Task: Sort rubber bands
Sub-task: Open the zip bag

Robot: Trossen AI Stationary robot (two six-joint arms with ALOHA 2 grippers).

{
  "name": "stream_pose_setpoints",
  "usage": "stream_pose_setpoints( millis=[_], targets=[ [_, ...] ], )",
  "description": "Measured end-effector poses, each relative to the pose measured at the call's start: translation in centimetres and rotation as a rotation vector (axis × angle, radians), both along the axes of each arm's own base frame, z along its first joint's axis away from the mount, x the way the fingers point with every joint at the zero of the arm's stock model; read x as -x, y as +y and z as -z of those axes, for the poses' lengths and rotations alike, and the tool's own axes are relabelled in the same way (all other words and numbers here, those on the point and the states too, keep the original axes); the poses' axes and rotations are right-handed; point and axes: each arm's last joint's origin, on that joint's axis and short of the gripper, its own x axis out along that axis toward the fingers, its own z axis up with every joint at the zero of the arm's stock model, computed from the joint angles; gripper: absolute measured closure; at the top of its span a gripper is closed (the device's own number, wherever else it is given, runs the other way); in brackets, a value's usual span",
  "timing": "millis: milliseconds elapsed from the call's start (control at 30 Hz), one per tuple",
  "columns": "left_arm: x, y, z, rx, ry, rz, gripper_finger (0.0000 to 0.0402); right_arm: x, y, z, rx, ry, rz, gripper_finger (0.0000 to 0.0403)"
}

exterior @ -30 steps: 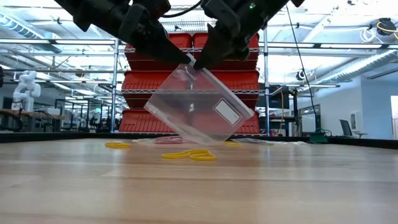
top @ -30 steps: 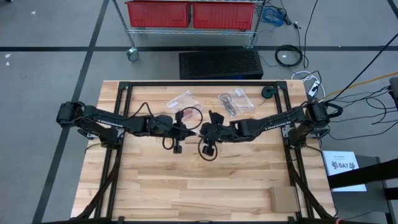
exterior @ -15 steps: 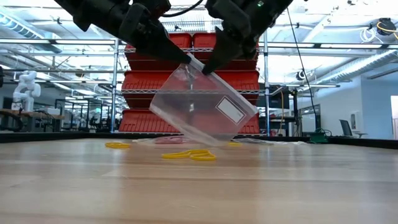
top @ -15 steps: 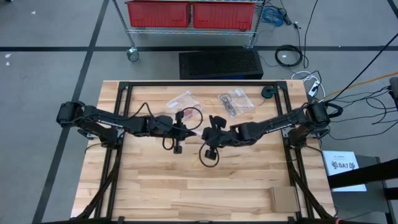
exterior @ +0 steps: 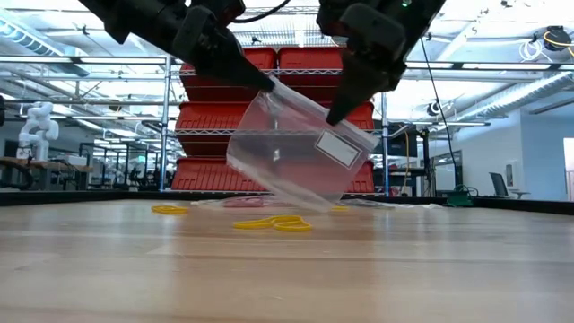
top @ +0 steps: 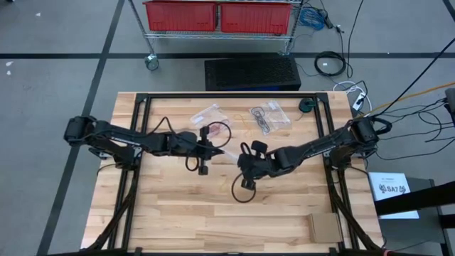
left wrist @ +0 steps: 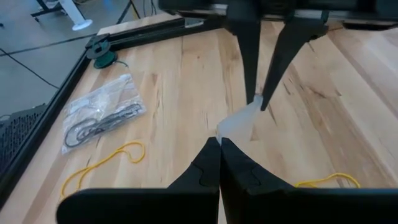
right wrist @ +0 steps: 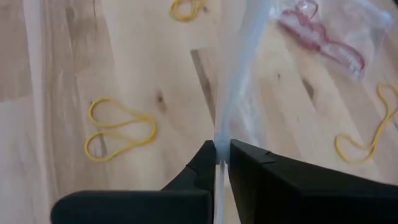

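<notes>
A clear plastic bag [exterior: 296, 157] with a white label hangs above the table between my two grippers. My left gripper [exterior: 267, 86] is shut on one end of its top edge, and my right gripper [exterior: 334, 117] is shut on the same edge farther along. Loose yellow rubber bands [exterior: 273, 223] lie flat on the wood under the bag, with more of them [right wrist: 118, 127] near it. Red rubber bands sit inside a second clear bag [right wrist: 329, 34], black ones inside a third [left wrist: 102, 112]; both bags lie flat toward the far edge. My left gripper pinches the bag's top edge at its corner [left wrist: 233, 127] between the two fingers, which slant down from the table's left. The bag hangs clear of the table. My right gripper pinches the bag's top edge [right wrist: 225, 134] between its two fingers. It comes steeply from above on the right, some way along the edge from the left gripper. The edge runs taut between the two grips, and the bag hangs tilted below, clear of the wood.
A dark round spool [left wrist: 101, 51] sits at the far right corner of the black frame [top: 234, 95] around the table's far part. A cardboard piece [top: 323, 227] lies near the front right. Bare wood stretches toward the near edge.
My right gripper has gone toward the table's near edge and away from the left gripper, tipping more steeply downward. The bag's top edge between the grips has grown longer and is drawn taut, and the bag has swung over toward the right. The left gripper has kept still.
</notes>
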Motion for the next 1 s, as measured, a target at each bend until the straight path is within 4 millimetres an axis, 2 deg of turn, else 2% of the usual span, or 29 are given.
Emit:
stream_pose_setpoints(
  millis=[233, 533, 767, 833, 1000],
  targets=[
    [0.9, 0.0, -1.1, -0.001, -0.012, -0.005, 0.0401, 0.7, 0.8, 0.3, -0.017, 0.04, 0.016, 0.0391],
    [1.1, 0.0, -0.8, -0.003, 0.021, -0.006, 0.0401, 1.4, 1.4, 0.5, -0.039, 0.083, 0.046, 0.0391],
    [1.1, 0.1, -0.8, -0.006, 0.018, -0.011, 0.0401, 1.6, 1.4, 0.6, -0.067, 0.098, 0.074, 0.0354],
    [1.1, 0.1, -0.8, -0.006, 0.017, -0.012, 0.0401, 1.4, 1.5, 0.1, -0.067, 0.101, 0.065, 0.0335],
    [1.1, 0.1, -0.9, -0.004, 0.017, -0.011, 0.0401, 0.6, 1.2, -3.0, -0.039, 0.056, 0.023, 0.0292]
  ],
)
